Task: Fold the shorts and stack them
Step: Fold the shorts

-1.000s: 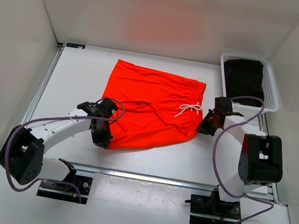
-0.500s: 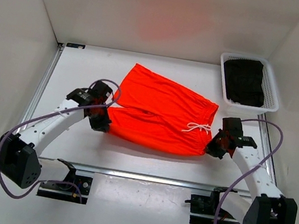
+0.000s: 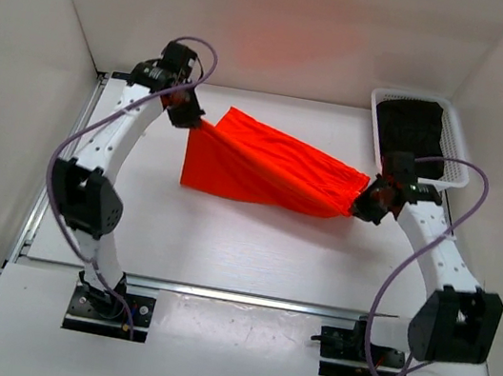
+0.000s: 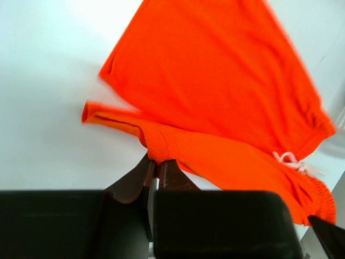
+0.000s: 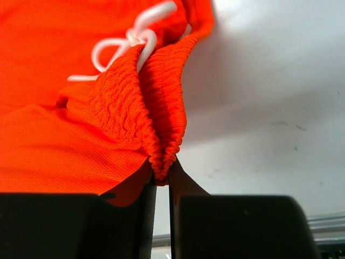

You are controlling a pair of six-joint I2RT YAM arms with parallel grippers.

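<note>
Fingertips [image 4: 135,181] of the left gripper [image 3: 189,118] and right gripper [image 3: 365,207] each pinch the shorts [image 3: 265,166], stretched between the 2.

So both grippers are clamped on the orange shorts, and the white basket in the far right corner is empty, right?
Not empty: the top view shows dark cloth in the basket. The left gripper and right gripper do each clamp the shorts.
</note>
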